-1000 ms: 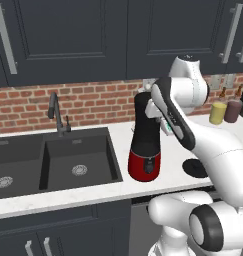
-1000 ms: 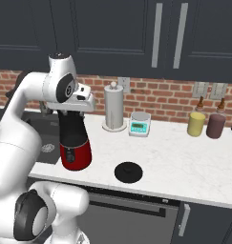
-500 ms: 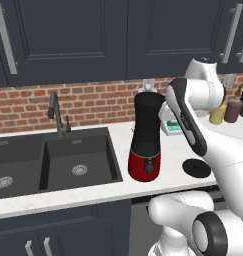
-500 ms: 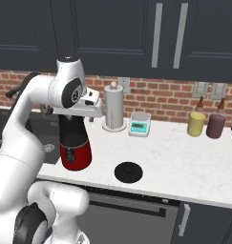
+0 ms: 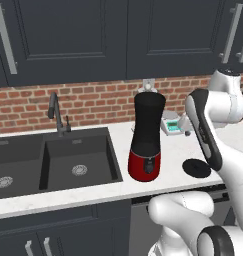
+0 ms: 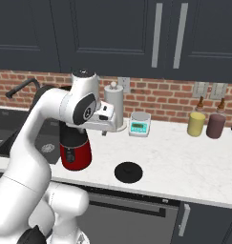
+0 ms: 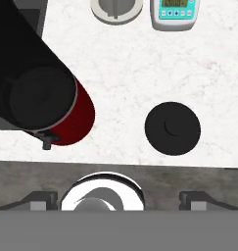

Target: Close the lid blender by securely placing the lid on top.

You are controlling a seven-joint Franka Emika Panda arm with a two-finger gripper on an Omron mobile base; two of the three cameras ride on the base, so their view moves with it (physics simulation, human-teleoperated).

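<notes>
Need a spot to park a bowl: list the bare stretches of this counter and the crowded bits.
Bare white counter lies between the lid and the yellow bottle and maroon bottle, and in front of the scale. Crowded: the back wall around the paper-towel holder and scale, and the left end by the blender and sink.

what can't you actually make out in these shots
- Scale display: digits too small to read in the hand view; in the left base view the arm partly covers it.
- Blender: the arm hides most of its jar in the right base view.
- Hand: only the tips of its open fingers rise above the hand view's bottom.
- Lid: underside unseen; it lies flat on the counter.
</notes>
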